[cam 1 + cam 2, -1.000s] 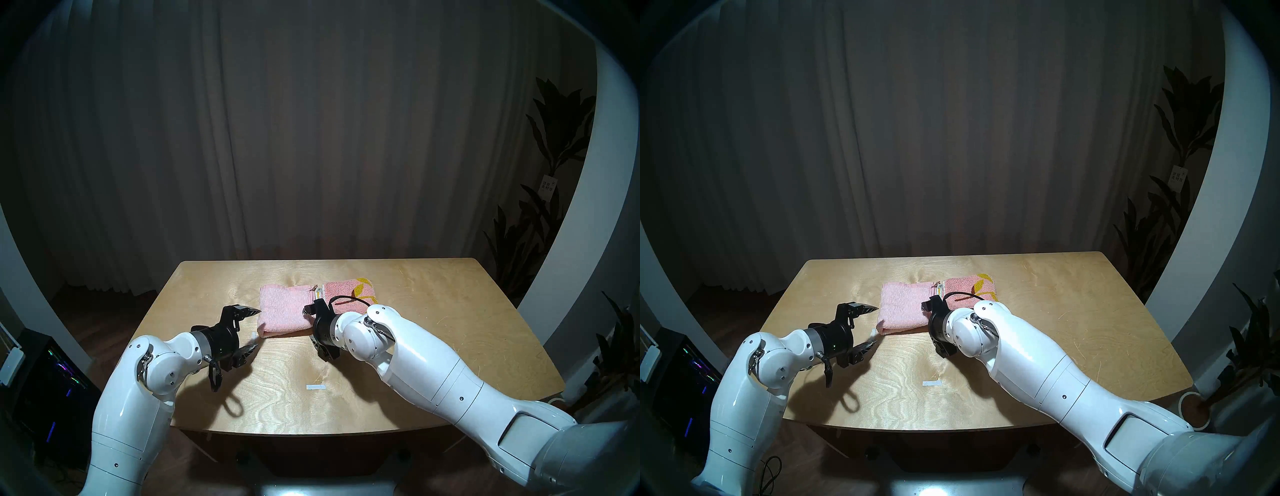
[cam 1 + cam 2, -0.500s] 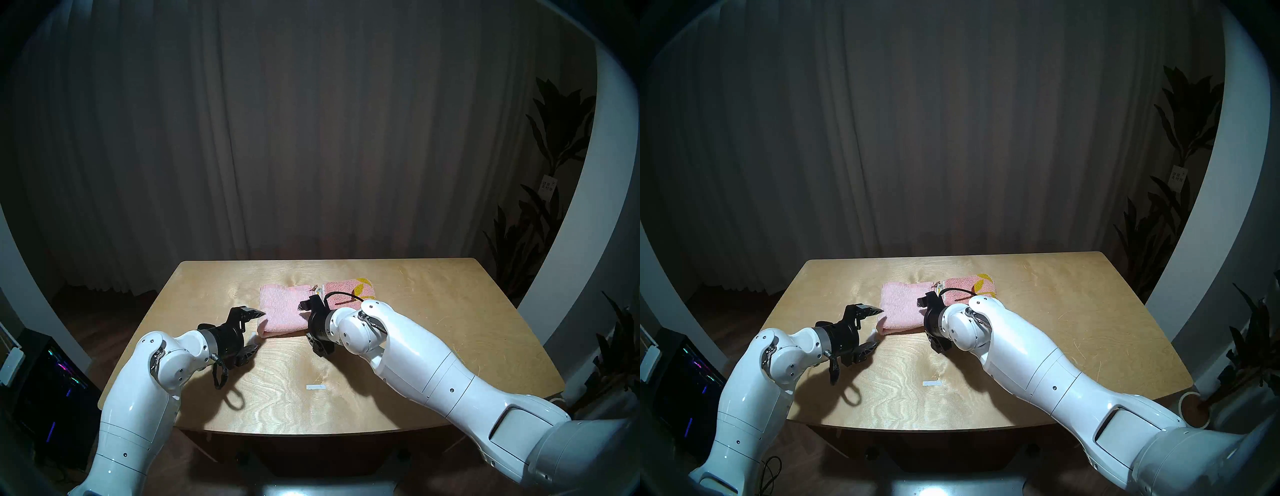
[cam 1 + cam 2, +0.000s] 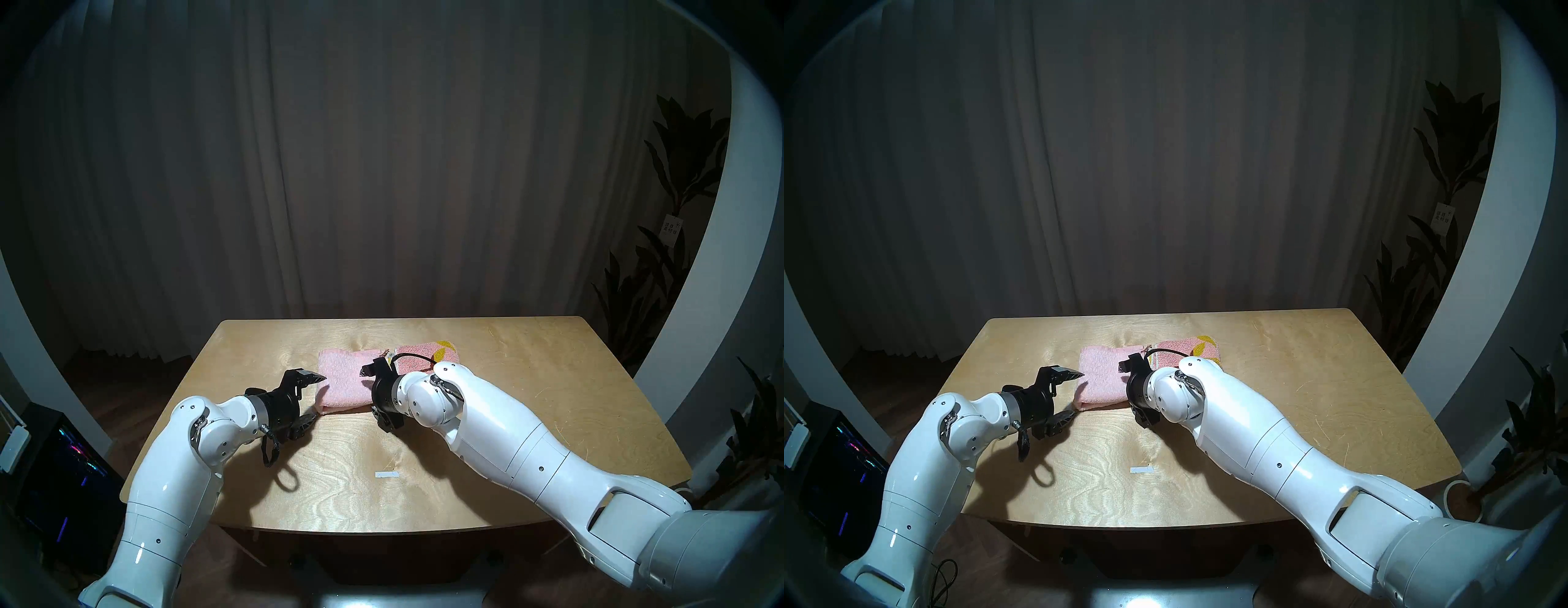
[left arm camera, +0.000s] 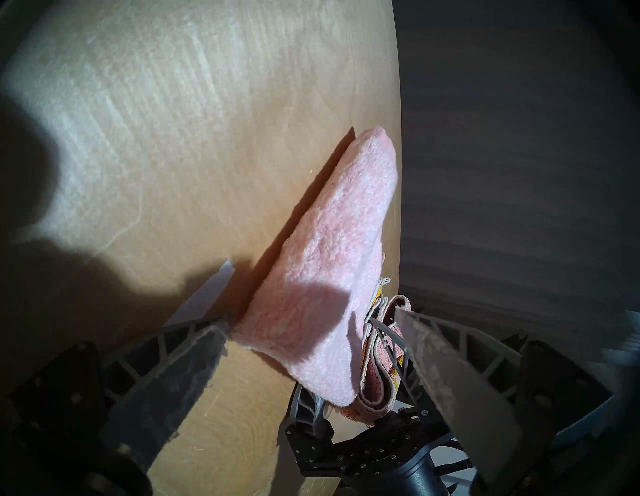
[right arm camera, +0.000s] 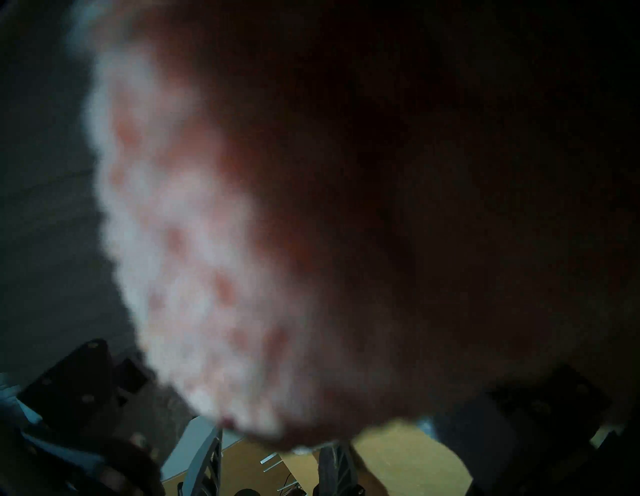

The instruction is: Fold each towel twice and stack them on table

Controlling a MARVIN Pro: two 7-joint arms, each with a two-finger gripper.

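The plain pale pink towel (image 3: 343,378) lies folded mid-table (image 3: 530,382), its right edge overlapping the folded patterned towel (image 3: 424,354) with yellow leaves. My left gripper (image 3: 320,398) is open at the pink towel's near left corner, one finger above it and one at table level. My right gripper (image 3: 374,395) is open and straddles the near right edge where both towels meet. The left wrist view shows the pink towel (image 4: 339,242) between my left fingers (image 4: 214,332), with the patterned towel's layers (image 4: 377,384) beside it. The right wrist view is filled by blurred pink terry (image 5: 180,225).
A white tape strip (image 3: 387,474) lies on the table's near middle, and another (image 4: 207,294) lies beside my left lower finger. Potted plants (image 3: 662,276) stand right of the table. A computer case with coloured lights (image 3: 63,458) stands on the floor at the left.
Both arms have reached forward. The left gripper has closed in on the pink towel's near left corner. The right gripper has moved left and farther over the towels. Both stayed open.
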